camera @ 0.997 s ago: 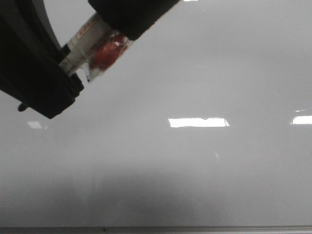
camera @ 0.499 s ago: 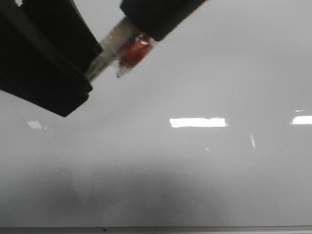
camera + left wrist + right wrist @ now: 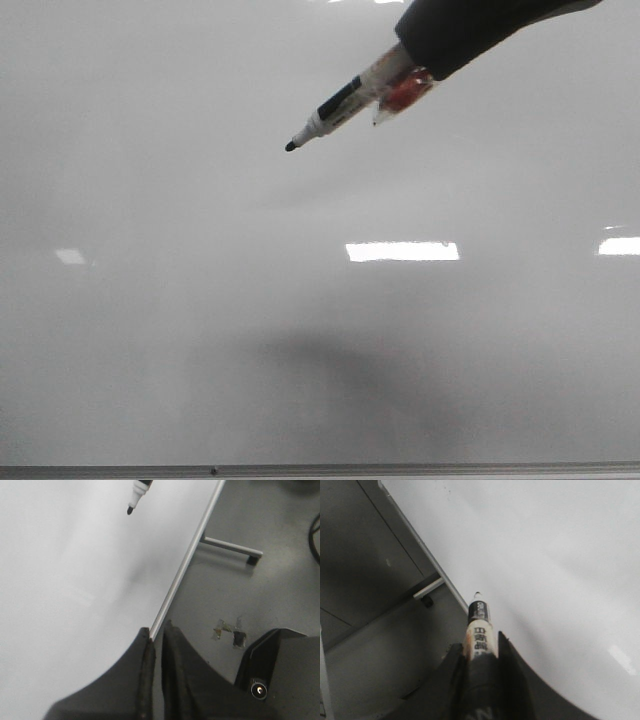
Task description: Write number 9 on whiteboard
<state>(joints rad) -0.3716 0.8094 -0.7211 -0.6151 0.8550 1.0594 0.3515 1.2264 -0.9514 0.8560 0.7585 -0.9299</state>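
Observation:
The whiteboard (image 3: pixel 200 300) fills the front view, glossy pale grey with bright light reflections; no number 9 shows on it. My right gripper (image 3: pixel 425 50) reaches in from the top right, shut on a marker (image 3: pixel 345 100) with a white and black barrel. The marker's black tip (image 3: pixel 291 146) is bare and points down-left, well above the board. In the right wrist view the gripper (image 3: pixel 480 642) clamps the marker (image 3: pixel 480 622). My left gripper (image 3: pixel 157 628) is shut and empty over the board's metal edge (image 3: pixel 185 565); the marker tip (image 3: pixel 130 510) shows beyond it.
A thin grey metal rail (image 3: pixel 320 469) runs along the board's bottom edge. Beyond the edge lies grey floor (image 3: pixel 270 595) with the board stand's foot (image 3: pixel 232 548), also in the right wrist view (image 3: pixel 427 592). A red thing in clear plastic sits beside the marker near the gripper.
My left gripper, which covered the marker's tip end, has gone out of the front view. My right gripper has moved right with the marker, whose tip now shows bare.

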